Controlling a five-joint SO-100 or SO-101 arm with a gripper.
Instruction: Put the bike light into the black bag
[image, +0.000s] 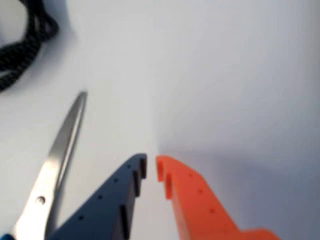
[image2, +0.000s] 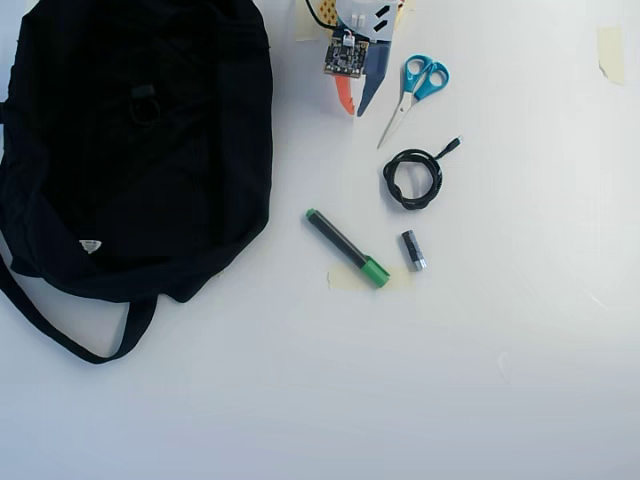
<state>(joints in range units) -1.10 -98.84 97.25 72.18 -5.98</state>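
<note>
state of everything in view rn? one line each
gripper: nearly shut, empty
black bag: flat on table, strap trailing
scissors: closed, lying beside gripper
cable: coiled
green marker: capped, lying on table
bike light: lying flat

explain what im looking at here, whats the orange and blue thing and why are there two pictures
That is a small robot arm's hand: two fingers, one orange, one dark blue, nearly closed and holding nothing. The wrist view comes from a camera riding on the arm; the overhead view looks straight down at the white table. On it lie a big black bag, scissors, a coiled black cable, a green-capped marker and a small grey-black bike light.
</note>
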